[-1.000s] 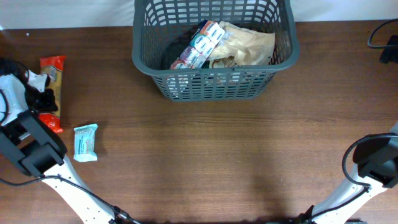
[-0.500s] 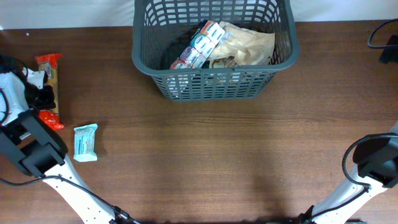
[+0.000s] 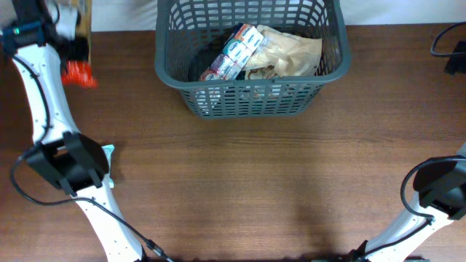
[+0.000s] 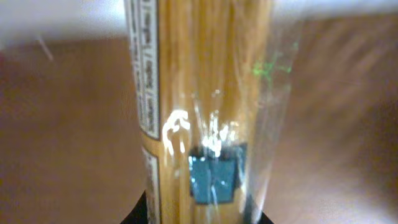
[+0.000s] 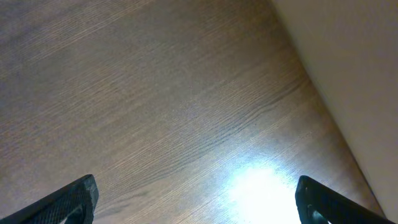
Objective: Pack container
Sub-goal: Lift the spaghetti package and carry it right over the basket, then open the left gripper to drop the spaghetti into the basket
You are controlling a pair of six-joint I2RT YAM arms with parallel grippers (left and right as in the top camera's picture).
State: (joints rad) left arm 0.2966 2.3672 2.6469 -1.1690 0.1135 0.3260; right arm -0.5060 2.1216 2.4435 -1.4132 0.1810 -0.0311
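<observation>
The container [image 3: 251,98] is a dark grey lattice basket at the table's far middle, holding a blue-and-red packet [image 3: 233,51] and a beige bag [image 3: 291,51]. My left gripper [image 3: 69,33] is shut on a long clear packet of yellow sticks with red ends [image 3: 79,62], lifted at the far left, left of the basket. That packet fills the left wrist view [image 4: 205,112]. My right gripper [image 5: 196,202] is open and empty over bare wood; in the overhead view only its arm base [image 3: 440,185] shows.
A small light-blue packet [image 3: 108,151] lies on the table at the left, partly hidden by my left arm. Black cables [image 3: 451,47] lie at the far right edge. The table's far edge runs just behind the basket.
My left gripper has lifted the yellow-stick packet off the table and carried it toward the far left corner, higher and nearer the camera. The right arm has not moved.
</observation>
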